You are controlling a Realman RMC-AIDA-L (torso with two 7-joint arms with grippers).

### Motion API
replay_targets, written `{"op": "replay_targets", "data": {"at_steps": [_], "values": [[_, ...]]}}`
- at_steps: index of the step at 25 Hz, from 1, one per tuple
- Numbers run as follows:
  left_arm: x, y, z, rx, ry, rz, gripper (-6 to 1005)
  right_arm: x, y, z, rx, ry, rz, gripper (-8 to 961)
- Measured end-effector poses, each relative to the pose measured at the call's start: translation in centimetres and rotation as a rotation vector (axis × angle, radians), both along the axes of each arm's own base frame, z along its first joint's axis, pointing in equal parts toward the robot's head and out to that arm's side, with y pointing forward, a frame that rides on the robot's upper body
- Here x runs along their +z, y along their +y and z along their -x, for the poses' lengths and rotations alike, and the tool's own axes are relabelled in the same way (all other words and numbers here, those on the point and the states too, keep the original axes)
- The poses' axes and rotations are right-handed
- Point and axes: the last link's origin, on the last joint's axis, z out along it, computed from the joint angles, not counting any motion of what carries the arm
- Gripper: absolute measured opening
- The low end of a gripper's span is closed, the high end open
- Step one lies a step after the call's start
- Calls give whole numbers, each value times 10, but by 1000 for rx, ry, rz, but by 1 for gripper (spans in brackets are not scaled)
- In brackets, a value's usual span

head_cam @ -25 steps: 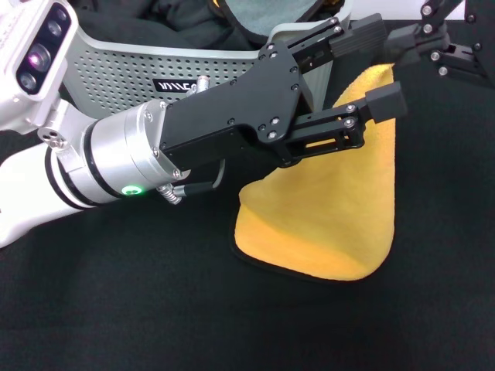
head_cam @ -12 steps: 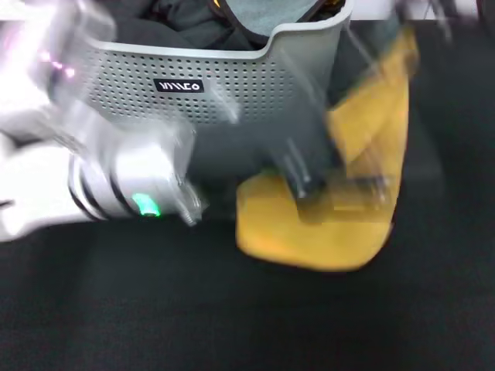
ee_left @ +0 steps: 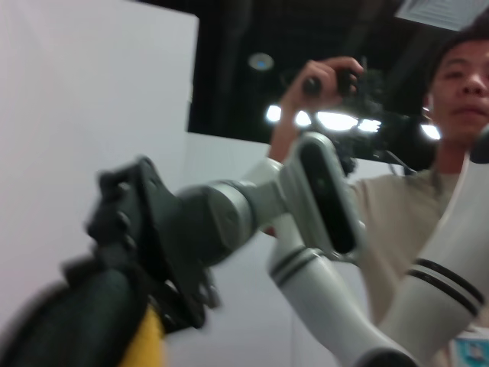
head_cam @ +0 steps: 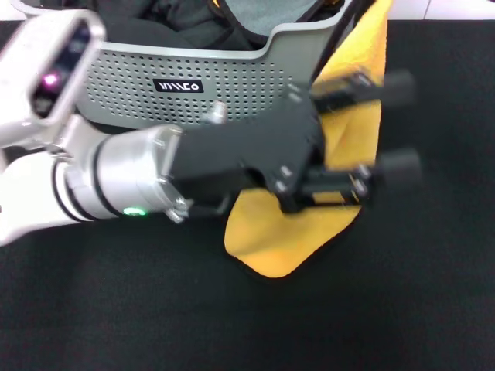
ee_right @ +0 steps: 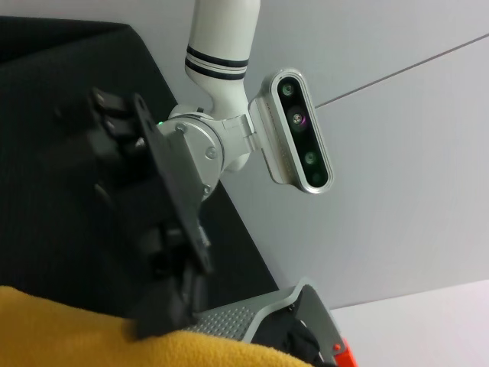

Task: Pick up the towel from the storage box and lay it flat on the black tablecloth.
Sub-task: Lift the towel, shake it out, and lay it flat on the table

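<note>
1. The left tool (head_cam: pixel 390 127) reaches in from the left arm, high above the table in front of the storage box (head_cam: pixel 232 85). Its fingers stand spread apart, one above the other, gripping nothing and lying over the towel.
2. The storage box sits at the far edge, logo plate facing the robot, dark and grey fabrics heaped inside.
3. The towel (head_cam: pixel 274 232) is out of the box, hanging in a long fold beside the box's right corner. Its lower end hangs smooth above the black tablecloth (head_cam: pixel 116 309) while its upper end rises out of the head view, presumably held up there so it can be spread.
4. The right tool is outside the head view but shows in the left wrist view, holding the towel; its wrist camera looks across the towel at the left tool.
</note>
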Motion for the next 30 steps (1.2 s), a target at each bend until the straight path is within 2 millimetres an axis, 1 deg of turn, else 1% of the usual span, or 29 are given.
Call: {"op": "replay_targets", "data": {"at_steps": [4,7,12,30], "values": [[18,6,14,104,-81,-101,773,1,-3,-8,-24,-6,-21,11],[23,6,20,143,-103,-127,773,3,-6,-16,-40,-6,-36,12],[23,6,23,160,-102,-133,773,0,-7,-20,-35,-5,-38,13],[22,8,26,183,-97,-138,773,-3,-7,-18,-24,-9,-24,17]]}}
